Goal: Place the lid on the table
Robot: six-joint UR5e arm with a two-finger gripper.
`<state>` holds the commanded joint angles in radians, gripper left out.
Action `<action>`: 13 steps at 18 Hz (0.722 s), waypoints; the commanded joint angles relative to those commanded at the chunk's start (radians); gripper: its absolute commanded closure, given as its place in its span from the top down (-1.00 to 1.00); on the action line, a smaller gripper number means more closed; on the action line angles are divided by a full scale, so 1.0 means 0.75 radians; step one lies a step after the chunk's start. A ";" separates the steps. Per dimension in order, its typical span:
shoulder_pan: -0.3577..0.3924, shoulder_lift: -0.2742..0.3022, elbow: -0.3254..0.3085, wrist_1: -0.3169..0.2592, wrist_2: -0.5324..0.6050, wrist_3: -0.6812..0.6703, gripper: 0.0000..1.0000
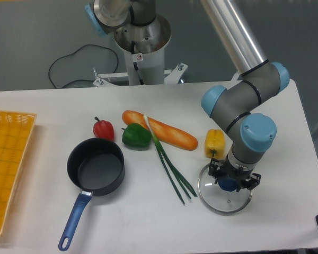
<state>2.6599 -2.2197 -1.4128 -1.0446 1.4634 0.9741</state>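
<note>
1. Near me on the right, I see the round clear glass lid (225, 193) with its thin metal rim lying flat on the big white table (148, 222).
2. My black two-finger gripper (231, 182) points straight down over the middle of the lid. Its two fingers sit on each side of the small blue knob (229, 184). I cannot tell if they are squeezing the knob or just next to it.
3. On the near left, the dark round saucepan (96, 166) sits open, well away from the lid. Its long blue handle (74, 221) points toward me.
4. In the middle lie the thin green onion stalks (169, 166). Their near ends stop just beside the lid's left edge.
5. The yellow pepper (214, 143) stands just past the lid, next to my arm.
6. Farther back I see the green pepper (136, 136), the small red pepper (103, 128) on its left, and the long orange bread loaf (160, 130) lying slanted.
7. At the far left edge is the yellow mesh tray (8, 164).
</note>
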 joint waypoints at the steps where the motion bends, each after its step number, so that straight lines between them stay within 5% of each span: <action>1: 0.000 0.000 0.000 0.000 0.000 0.000 0.13; 9: 0.002 0.000 -0.016 0.002 0.000 0.041 0.18; 13: 0.002 0.002 -0.014 0.000 0.000 0.045 0.46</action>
<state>2.6615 -2.2181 -1.4235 -1.0446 1.4634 1.0078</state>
